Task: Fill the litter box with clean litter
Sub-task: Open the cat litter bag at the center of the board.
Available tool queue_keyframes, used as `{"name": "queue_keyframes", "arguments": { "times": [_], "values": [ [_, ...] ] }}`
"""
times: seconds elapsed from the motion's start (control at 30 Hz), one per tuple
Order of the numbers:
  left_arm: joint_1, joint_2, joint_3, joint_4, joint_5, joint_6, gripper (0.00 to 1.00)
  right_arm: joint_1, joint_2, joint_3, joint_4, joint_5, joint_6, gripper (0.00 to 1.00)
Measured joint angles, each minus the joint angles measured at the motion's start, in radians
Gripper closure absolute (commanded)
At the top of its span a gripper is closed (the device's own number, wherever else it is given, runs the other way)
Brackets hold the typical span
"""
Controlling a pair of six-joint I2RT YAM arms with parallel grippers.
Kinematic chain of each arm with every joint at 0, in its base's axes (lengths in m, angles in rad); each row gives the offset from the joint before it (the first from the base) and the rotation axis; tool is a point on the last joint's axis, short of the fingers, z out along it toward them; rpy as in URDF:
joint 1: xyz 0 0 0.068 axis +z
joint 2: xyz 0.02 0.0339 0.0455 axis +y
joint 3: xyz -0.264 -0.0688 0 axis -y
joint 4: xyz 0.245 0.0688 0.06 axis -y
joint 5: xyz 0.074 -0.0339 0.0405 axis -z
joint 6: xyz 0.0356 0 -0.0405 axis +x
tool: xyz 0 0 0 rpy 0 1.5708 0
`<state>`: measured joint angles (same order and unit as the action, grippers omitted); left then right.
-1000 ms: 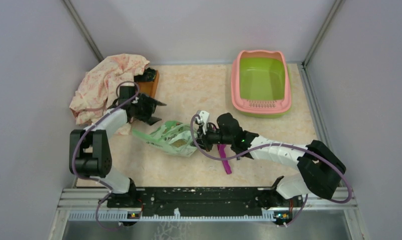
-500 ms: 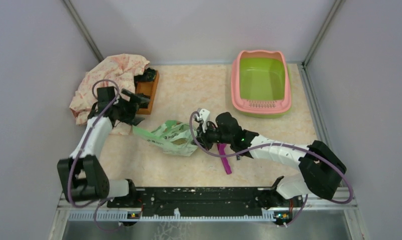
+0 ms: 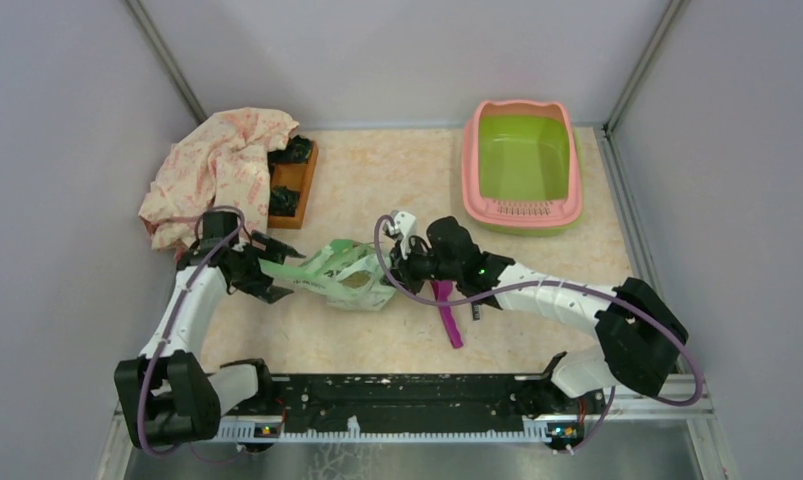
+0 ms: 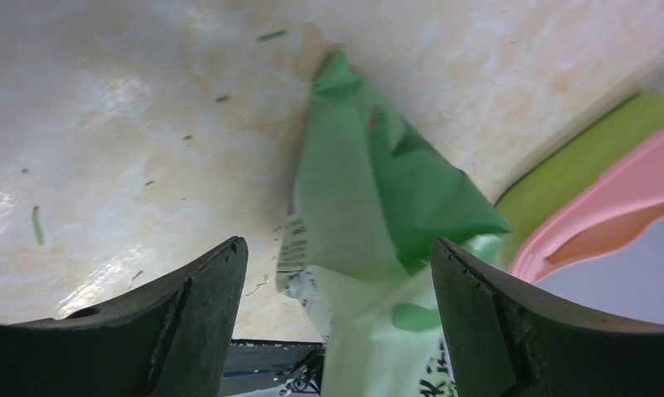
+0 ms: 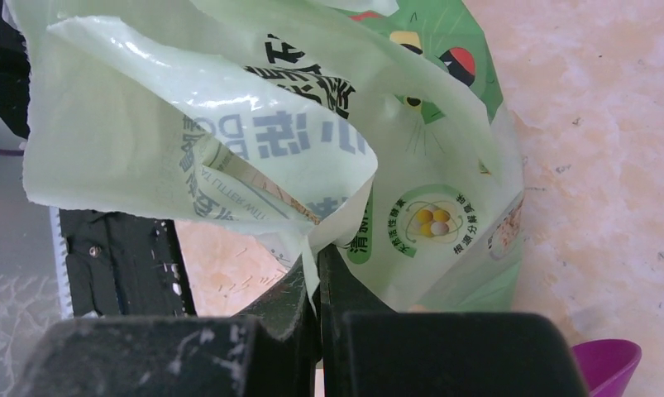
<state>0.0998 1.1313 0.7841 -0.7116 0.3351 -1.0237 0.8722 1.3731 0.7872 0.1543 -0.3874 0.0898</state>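
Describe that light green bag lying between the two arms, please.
The light green printed bag is thin, glossy plastic film, crumpled and lying on the marbled table. It carries dark lettering and cartoon graphics. The right gripper is shut on a fold of its edge; the open left gripper straddles its darker-green corner without clamping it.

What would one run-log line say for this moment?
left claw: open, bag corner between fingers | right claw: shut on bag | litter box: no litter seen
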Motion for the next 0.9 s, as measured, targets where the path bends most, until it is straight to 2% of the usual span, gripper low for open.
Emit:
{"name": "queue_keyframes", "arguments": {
  "times": [0.2, 0.4, 0.7, 0.9],
  "values": [
    [-0.001, 0.021, -0.116, 0.028, -0.005, -0.039, 0.18, -0.005, 0.013, 0.034, -0.032, -0.008, 0.001, 1.00],
    [-0.050, 0.132, -0.121, 0.108, -0.009, -0.103, 0.17, -0.010, 0.013, 0.034, -0.025, -0.017, 0.016, 1.00],
    [-0.195, 0.383, 0.021, 0.261, -0.051, -0.219, 0.18, -0.015, 0.012, 0.023, 0.020, -0.013, 0.054, 1.00],
    [-0.244, 0.503, 0.087, 0.288, -0.063, -0.254, 0.19, -0.017, -0.011, -0.028, 0.071, -0.003, 0.078, 1.00]
  ]
}}
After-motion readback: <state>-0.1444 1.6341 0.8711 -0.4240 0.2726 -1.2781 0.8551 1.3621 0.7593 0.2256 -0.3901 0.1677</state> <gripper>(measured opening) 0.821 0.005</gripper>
